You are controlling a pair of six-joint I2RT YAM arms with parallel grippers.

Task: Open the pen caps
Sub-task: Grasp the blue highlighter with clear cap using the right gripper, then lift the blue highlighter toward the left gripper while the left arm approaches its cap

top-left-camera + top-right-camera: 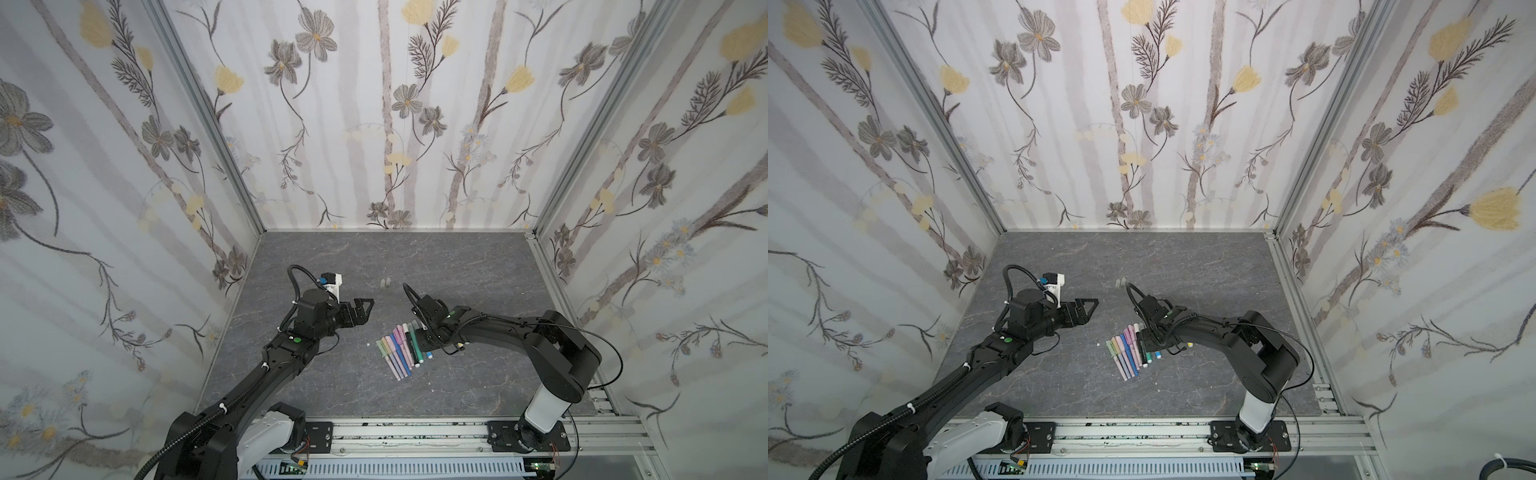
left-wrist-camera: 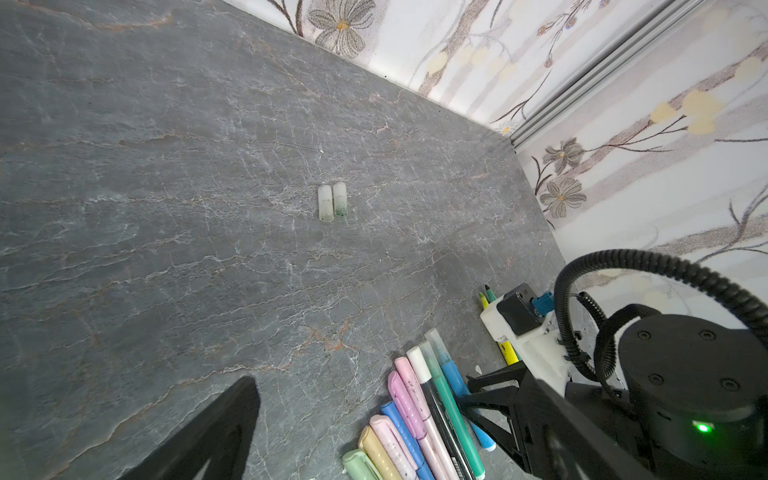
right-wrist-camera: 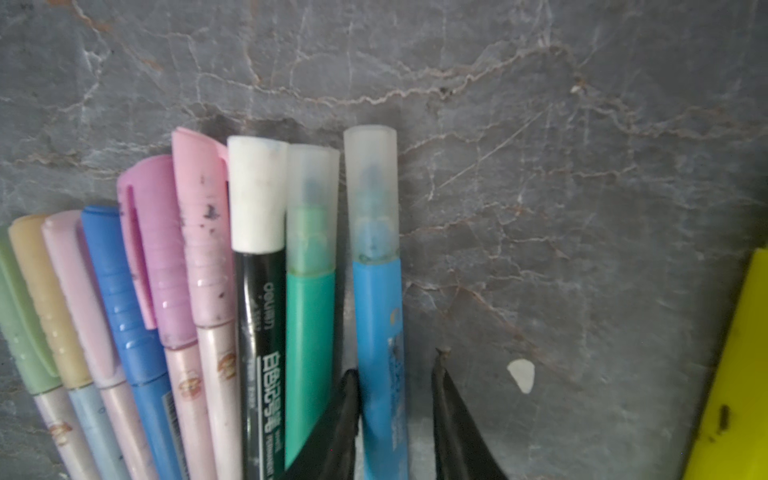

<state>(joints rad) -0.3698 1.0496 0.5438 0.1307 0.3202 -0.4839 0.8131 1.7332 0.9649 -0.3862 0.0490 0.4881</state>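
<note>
We see a grey bench [image 1: 374, 257] with thin pale cracks like stone. Around it stand white walls [image 1: 374, 124] with grey and yellow flowers. A shiny metal rail [image 1: 415, 430] runs along the front. A tiny white scrap [image 3: 521, 375] lies on the bench.

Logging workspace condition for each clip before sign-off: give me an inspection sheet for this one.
Surface: grey marbled table, no spills seen.
Job's things: capped pens in a row; two loose translucent caps side by side; yellow pen apart.
Clutter: small white fleck.
Grippers: left gripper open over bare table; right gripper open, straddling the light-blue pen at its barrel.
Cables: corrugated conduit looped at right wrist.
Surroundings: floral walls, aluminium rail.
</note>
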